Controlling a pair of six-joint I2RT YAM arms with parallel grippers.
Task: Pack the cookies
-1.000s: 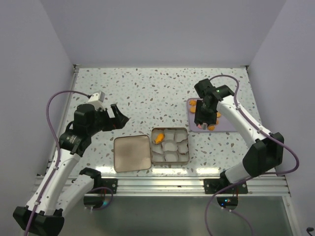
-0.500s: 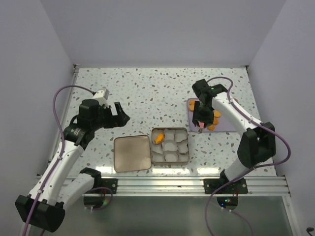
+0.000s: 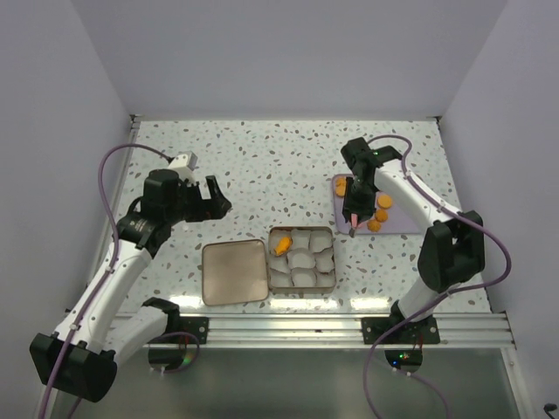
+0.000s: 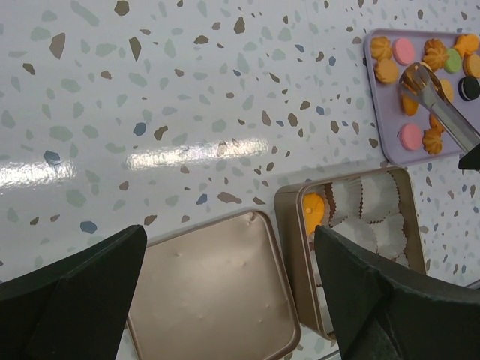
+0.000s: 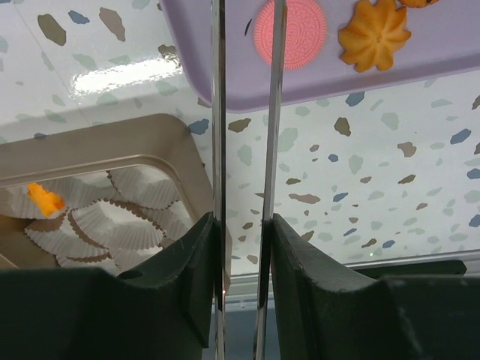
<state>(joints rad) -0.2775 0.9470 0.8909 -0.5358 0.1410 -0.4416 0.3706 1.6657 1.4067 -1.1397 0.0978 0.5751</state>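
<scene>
The cookies (image 3: 381, 208) lie on a lilac tray (image 3: 403, 223): orange rosettes and rounds and pink rounds (image 4: 409, 136). One orange cookie (image 3: 281, 247) sits in a paper cup of the open gold tin (image 3: 334, 255), and it also shows in the left wrist view (image 4: 313, 212). My right gripper (image 3: 355, 208) is shut on metal tongs (image 5: 218, 112) over the tray's left part. The tong tips run out of the top of the right wrist view, beside a pink cookie (image 5: 290, 33). In the left wrist view the tongs (image 4: 439, 109) reach among the cookies. My left gripper (image 3: 214, 202) is open and empty above the table, left of the tin.
The tin's lid (image 3: 234, 271) lies flat to the left of the tin. White paper cups (image 3: 306, 266) fill the tin. A green and a black cookie (image 4: 469, 88) also lie on the tray. The table's near rail (image 3: 288, 327) runs close in front of the tin.
My left gripper has shifted a little toward the far side. My right gripper with the tongs has moved slightly down over the tray's left part.
</scene>
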